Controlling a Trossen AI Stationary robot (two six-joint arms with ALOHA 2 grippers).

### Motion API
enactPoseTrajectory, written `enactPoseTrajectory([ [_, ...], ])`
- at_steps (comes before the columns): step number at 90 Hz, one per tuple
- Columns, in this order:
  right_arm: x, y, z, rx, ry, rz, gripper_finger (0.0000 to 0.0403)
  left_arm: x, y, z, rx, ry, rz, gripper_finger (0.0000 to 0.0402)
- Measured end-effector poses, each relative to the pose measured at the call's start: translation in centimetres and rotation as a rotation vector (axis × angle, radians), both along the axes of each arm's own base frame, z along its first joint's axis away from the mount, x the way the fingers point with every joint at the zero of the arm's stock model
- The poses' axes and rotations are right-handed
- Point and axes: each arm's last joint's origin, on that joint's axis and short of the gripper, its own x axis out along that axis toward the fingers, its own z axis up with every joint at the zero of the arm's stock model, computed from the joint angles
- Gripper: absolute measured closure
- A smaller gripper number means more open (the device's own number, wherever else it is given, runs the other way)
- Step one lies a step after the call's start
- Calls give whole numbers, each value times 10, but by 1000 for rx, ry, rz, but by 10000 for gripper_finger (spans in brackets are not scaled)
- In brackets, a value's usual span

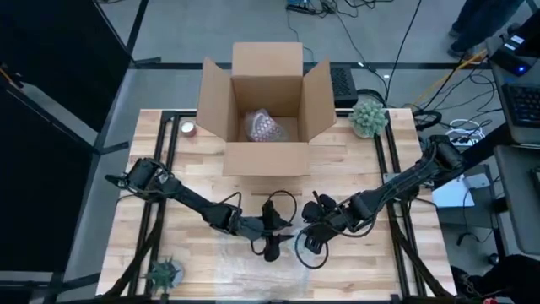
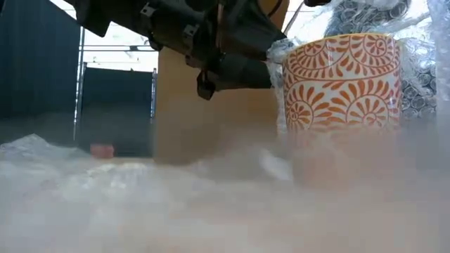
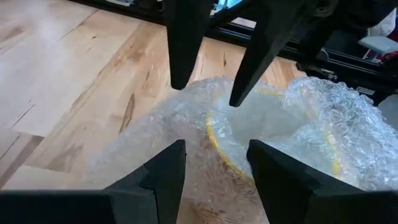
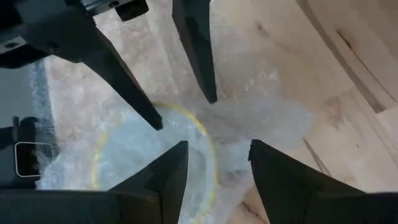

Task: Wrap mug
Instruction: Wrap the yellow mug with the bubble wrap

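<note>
The left gripper is seen low over the near-middle of the pale wooden table. Its two dark fingers are held apart, and nothing is pinched between them. Just under and ahead of them the white mug with orange leaf and swirl patterns is found, standing upright. Clear bubble wrap is bunched up around the mug and partly laid over its open top — only the yellow-looking rim can be made out through the plastic in the left wrist view.

The right gripper is seen right beside the left one, on the other side of the mug. Its fingers are spread apart too, and nothing is held in them. The mug's round rim is seen just below them, under the wrap. The tips of the two grippers are pointed toward each other over the mug, very near one another. Whether any tip touches the wrap cannot be told.

More of the bubble wrap is spread flat on the table around the mug. Farther back, a brown cardboard box with open flaps is seen — a lumpy bundle of bubble wrap lies inside it.
</note>
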Motion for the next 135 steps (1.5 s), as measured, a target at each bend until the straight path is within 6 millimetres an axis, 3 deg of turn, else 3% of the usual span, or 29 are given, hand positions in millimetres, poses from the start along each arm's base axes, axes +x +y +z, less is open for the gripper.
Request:
enactPoseTrajectory([
  [41, 18, 6, -39, -50, 73, -19, 245, 0, -1, 4, -22, -18, -17, 238],
  [81, 13, 5, -30, -56, 66, 28, 245, 0, -1, 5, -26, -20, -23, 238],
  [114, 12, 5, -28, -80, 55, 55, 245, -24, 5, 52, -61, 33, -31, 238],
  [122, 12, 5, -27, -79, 54, 61, 245, -31, 2, 50, -134, 119, -46, 238],
  [135, 12, 5, -27, -84, 53, 68, 245, -39, -13, 30, -178, 258, -69, 238],
])
